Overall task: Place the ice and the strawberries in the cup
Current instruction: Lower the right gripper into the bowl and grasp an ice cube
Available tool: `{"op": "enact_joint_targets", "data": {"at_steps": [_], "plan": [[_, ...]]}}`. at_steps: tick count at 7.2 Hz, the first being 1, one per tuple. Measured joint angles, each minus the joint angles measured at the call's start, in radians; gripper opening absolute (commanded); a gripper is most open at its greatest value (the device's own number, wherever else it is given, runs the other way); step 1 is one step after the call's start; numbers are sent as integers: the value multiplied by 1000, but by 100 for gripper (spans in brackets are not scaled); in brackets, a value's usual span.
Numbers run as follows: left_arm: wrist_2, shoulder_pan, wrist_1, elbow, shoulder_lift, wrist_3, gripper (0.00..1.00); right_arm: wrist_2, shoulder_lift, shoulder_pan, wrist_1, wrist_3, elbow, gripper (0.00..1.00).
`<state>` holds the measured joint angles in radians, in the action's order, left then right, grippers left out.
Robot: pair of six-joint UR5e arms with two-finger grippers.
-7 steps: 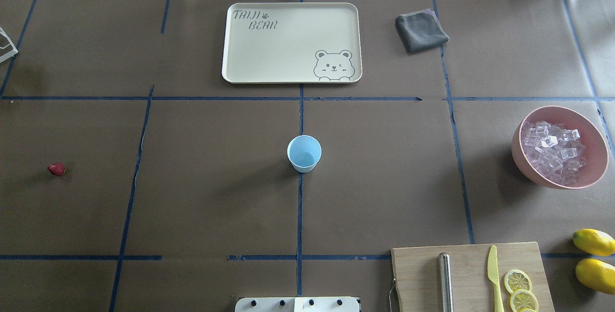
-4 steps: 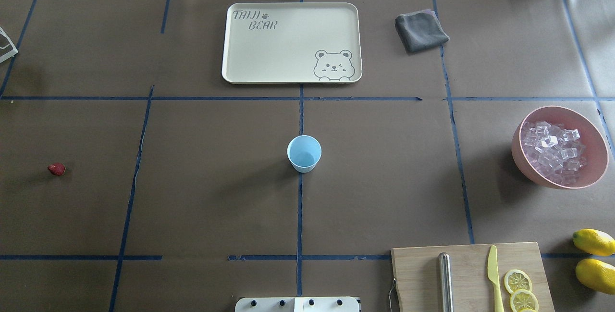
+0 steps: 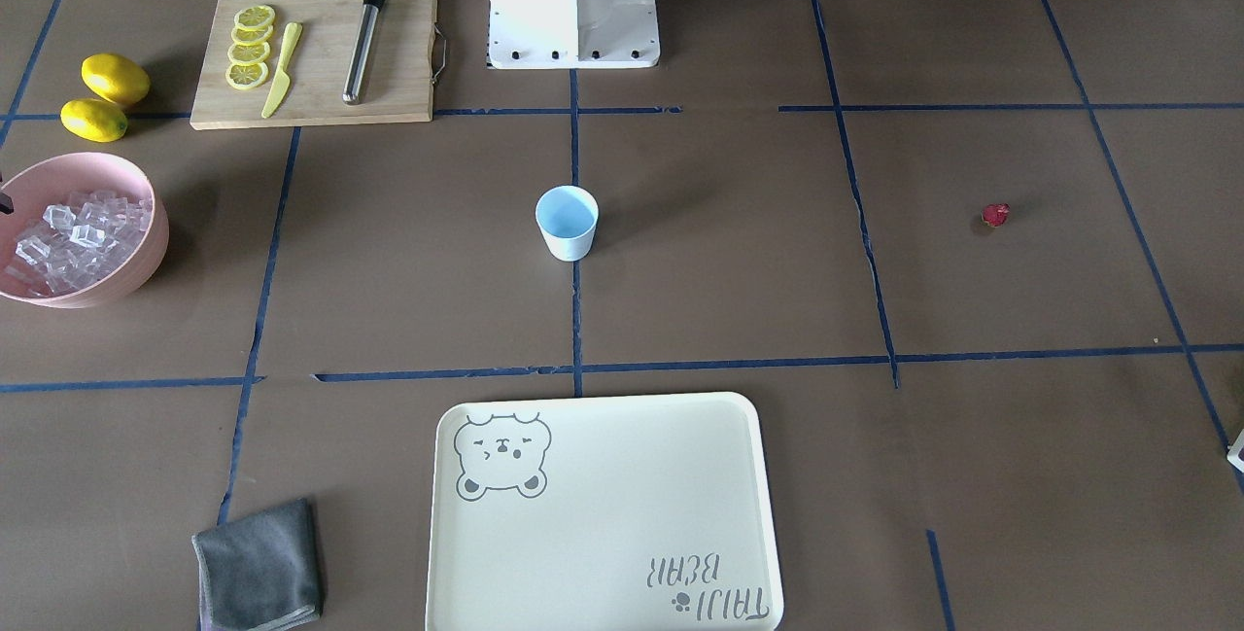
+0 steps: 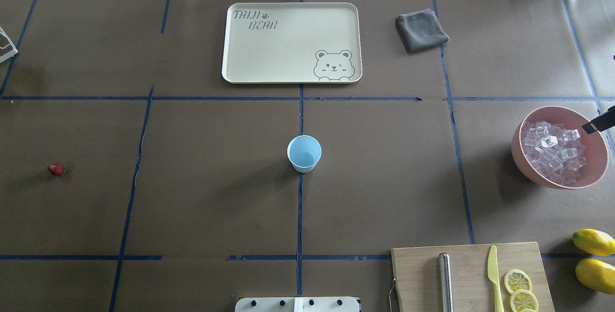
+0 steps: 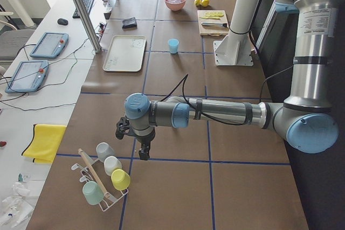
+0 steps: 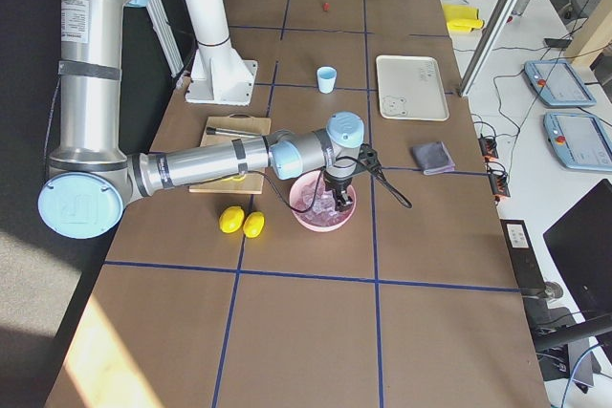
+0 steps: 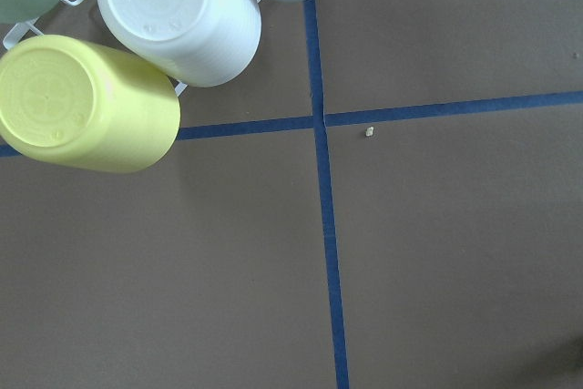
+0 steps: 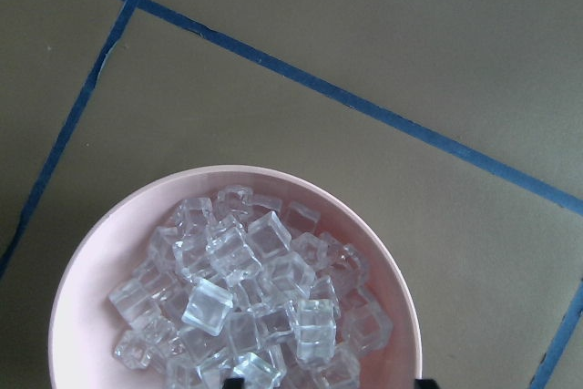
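Note:
The pale blue cup [image 4: 304, 153] stands upright and empty at the table's middle, and also shows in the front view [image 3: 567, 221]. The ice [image 4: 552, 151] fills the pink bowl [image 4: 523, 158] at the right. The dark red strawberry [image 4: 56, 169] lies alone at the far left. My right gripper [image 8: 328, 383] hangs over the bowl; its two dark tips stand apart, open and empty. One of its fingers [image 4: 597, 124] pokes in over the bowl's far rim. My left gripper [image 5: 143, 152] hovers beside a cup rack off the left end; I cannot tell whether it is open or shut.
A cream tray [image 4: 240, 69] and a grey cloth [image 4: 421, 31] lie at the back. A cutting board [image 4: 418, 273] with a metal rod, a yellow knife and lemon slices sits front right, two lemons [image 4: 595, 259] beside it. Cups on the rack [image 7: 91, 102] lie below the left wrist.
A black finger of my right gripper has come into the overhead view at the right edge, over the pink bowl. The cup, the strawberry and the ice have not moved.

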<state>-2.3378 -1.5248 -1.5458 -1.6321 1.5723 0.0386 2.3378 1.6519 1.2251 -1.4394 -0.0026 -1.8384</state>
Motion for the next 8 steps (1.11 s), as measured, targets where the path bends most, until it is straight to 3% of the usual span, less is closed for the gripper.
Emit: {"op": "enact_joint_targets", "data": {"at_steps": [8], "plan": [[-1,0,1,-5,4,0,100,-30,-72,-48,-2,-1,110,62]]}}
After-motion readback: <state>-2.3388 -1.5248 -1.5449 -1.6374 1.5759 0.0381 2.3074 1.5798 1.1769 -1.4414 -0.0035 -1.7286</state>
